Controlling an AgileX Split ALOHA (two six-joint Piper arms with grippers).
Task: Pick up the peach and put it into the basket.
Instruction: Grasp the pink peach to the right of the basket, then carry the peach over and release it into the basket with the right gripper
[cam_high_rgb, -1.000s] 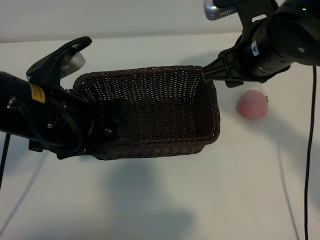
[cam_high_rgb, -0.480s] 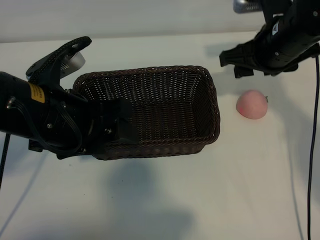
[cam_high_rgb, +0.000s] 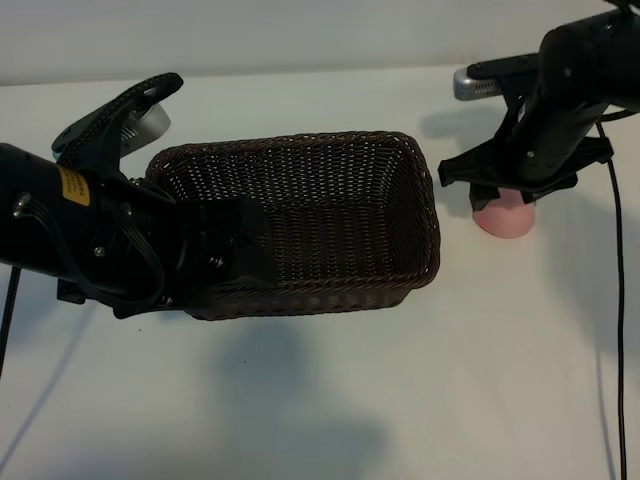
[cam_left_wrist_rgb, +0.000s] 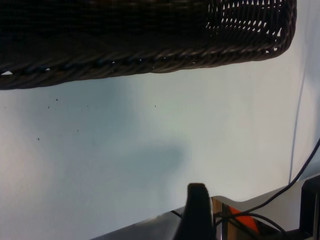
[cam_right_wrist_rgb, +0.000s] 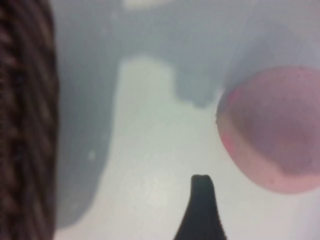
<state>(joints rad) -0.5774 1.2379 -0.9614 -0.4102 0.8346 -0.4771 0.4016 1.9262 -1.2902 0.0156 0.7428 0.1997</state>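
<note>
The dark brown woven basket (cam_high_rgb: 300, 148) lies in the middle of the white table. My left gripper (cam_high_rgb: 226, 262) hovers open high above its left front part; in the left wrist view the basket's wall (cam_left_wrist_rgb: 150, 60) lies far from the one visible finger (cam_left_wrist_rgb: 199, 210). The pale pink peach (cam_high_rgb: 510, 220) rests on the table just right of the basket. My right gripper (cam_high_rgb: 506, 184) hangs open directly over it and hides its top. The right wrist view shows the peach (cam_right_wrist_rgb: 275, 130) close beside one dark finger (cam_right_wrist_rgb: 201, 205), untouched, with the basket (cam_right_wrist_rgb: 25, 125) at the edge.
A black cable (cam_high_rgb: 612, 330) trails down the table's right side and another (cam_high_rgb: 8, 320) hangs at the left. The table's edge with wires (cam_left_wrist_rgb: 240, 215) shows in the left wrist view. Bare white table lies in front of the basket.
My right arm has swung from the basket's right rear corner to the right and down over the peach, now covering its top. Left arm, basket and peach have not moved.
</note>
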